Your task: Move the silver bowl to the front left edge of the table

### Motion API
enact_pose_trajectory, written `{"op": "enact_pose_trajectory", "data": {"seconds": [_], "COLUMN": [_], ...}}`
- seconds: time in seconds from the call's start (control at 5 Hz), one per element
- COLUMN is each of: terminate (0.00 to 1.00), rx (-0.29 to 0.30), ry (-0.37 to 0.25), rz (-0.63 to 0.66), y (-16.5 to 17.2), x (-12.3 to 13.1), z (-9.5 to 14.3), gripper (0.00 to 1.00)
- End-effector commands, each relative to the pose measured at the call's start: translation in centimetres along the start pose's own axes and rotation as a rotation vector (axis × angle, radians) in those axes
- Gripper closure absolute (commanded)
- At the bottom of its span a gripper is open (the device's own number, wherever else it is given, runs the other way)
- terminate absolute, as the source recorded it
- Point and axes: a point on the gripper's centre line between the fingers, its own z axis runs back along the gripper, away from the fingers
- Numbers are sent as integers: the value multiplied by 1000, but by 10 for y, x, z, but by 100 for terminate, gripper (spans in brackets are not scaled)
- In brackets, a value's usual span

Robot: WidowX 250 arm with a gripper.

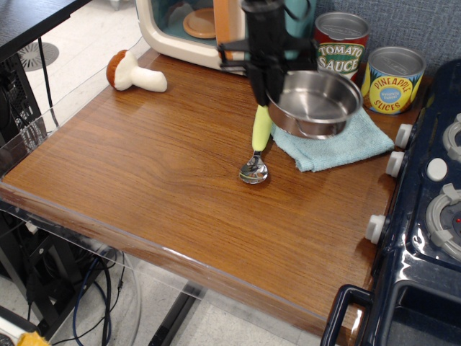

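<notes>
Wood-grain surface [144, 187] w/ clear acrylic rim. On it: mushroom toy [133, 72] back left, toy microwave [194, 29] at back, spoon [258, 148] mid, blue cloth [338, 140] beside it, 2 cans [392, 79] back right.

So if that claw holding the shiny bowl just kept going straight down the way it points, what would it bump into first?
Probably the spoon: its yellow-green handle lies right under the gripper, which points down and holds the silver bowl by its rim. The bowl itself hangs over the blue cloth. Depth is hard to judge from this one view.

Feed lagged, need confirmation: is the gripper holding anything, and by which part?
Yes: the gripper holds the silver bowl by its left rim, lifted above the blue cloth.
</notes>
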Motion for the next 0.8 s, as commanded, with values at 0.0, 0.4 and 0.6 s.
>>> {"op": "enact_pose_trajectory", "data": {"seconds": [0.0, 0.4, 0.6], "terminate": [0, 0, 0], "rx": [-1, 50, 90], "ry": [-121, -100, -84], "rz": [-15, -37, -37], "y": [82, 167, 190], "x": [-15, -42, -55], "z": [80, 97, 93], "gripper": [100, 100, 100]}}
